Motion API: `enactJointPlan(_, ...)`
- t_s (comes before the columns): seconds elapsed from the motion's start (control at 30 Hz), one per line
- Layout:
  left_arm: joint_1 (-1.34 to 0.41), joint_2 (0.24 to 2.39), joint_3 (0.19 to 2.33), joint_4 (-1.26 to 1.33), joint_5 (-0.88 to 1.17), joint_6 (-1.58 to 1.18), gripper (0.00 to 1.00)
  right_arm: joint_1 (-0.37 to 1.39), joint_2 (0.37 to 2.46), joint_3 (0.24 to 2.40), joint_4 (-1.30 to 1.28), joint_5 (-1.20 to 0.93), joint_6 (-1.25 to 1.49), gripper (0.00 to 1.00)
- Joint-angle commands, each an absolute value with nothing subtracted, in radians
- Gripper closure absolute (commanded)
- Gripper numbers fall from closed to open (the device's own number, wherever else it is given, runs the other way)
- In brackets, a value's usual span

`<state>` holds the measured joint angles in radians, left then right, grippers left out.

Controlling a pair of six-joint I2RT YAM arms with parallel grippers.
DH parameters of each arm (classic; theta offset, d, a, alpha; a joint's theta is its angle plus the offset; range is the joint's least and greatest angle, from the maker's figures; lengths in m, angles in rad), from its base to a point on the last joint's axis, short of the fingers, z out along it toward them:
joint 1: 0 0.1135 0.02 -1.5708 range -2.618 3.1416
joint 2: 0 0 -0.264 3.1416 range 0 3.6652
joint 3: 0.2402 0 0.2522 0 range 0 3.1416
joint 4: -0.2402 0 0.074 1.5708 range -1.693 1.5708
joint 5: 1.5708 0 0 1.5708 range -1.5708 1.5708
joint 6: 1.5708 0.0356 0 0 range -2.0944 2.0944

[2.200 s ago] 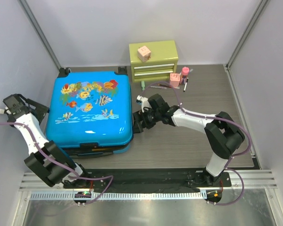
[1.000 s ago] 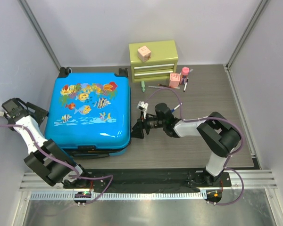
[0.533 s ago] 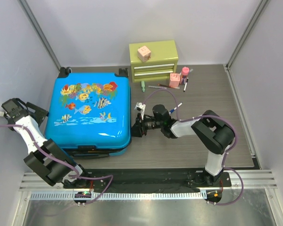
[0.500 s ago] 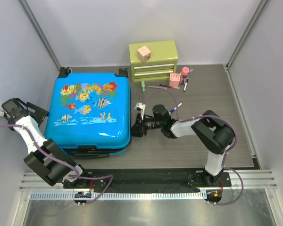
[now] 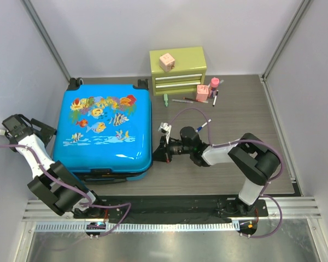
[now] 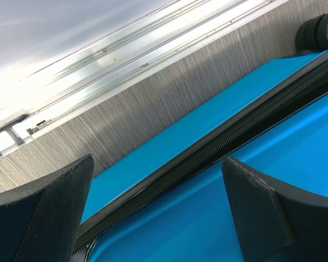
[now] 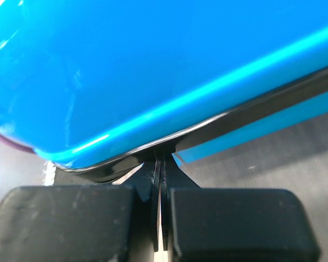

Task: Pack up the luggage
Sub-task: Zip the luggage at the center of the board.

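Observation:
The luggage [image 5: 104, 128] is a bright blue suitcase with a fish print. It lies flat on the left of the table with its lid down. My right gripper [image 5: 159, 150] is at the suitcase's right edge. In the right wrist view my right gripper [image 7: 159, 164] is shut, its tips against the black seam under the blue shell [image 7: 153, 65]. I cannot tell if anything is pinched there. My left gripper [image 5: 47, 131] is open by the suitcase's left side. In the left wrist view my left gripper [image 6: 157, 161] frames the zipper seam [image 6: 218, 147] without touching it.
A small green drawer chest [image 5: 177, 68] stands at the back with a pink cube [image 5: 165, 61] on top. In front of it are a pink bottle [image 5: 214, 84], a pink block [image 5: 202, 91] and pens [image 5: 183, 100]. Enclosure walls rise on both sides.
My right gripper has closed at the suitcase's right edge, and its forearm has swung slightly toward the near side. The suitcase and my left arm have not moved in the last second.

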<state>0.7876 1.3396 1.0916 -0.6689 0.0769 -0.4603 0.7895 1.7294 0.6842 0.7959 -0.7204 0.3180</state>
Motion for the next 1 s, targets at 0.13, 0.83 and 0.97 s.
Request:
enactJointPlan(0.13,0.773,1.341,1.094,-0.755,0.173,-0.440,0.00,0.871,1.654,0.649,0.836,-0.673,0.275,0.98)
enactJointPlan(0.83,0.773,1.344,1.138,-0.784,0.183,-0.440,0.00,0.833,1.634,0.664,0.690,-0.497,0.144,0.14)
enactJointPlan(0.97,0.775,1.341,1.135,-0.784,0.179,-0.437,0.00,0.834,1.675,0.686,0.784,-0.538,0.126,0.14)
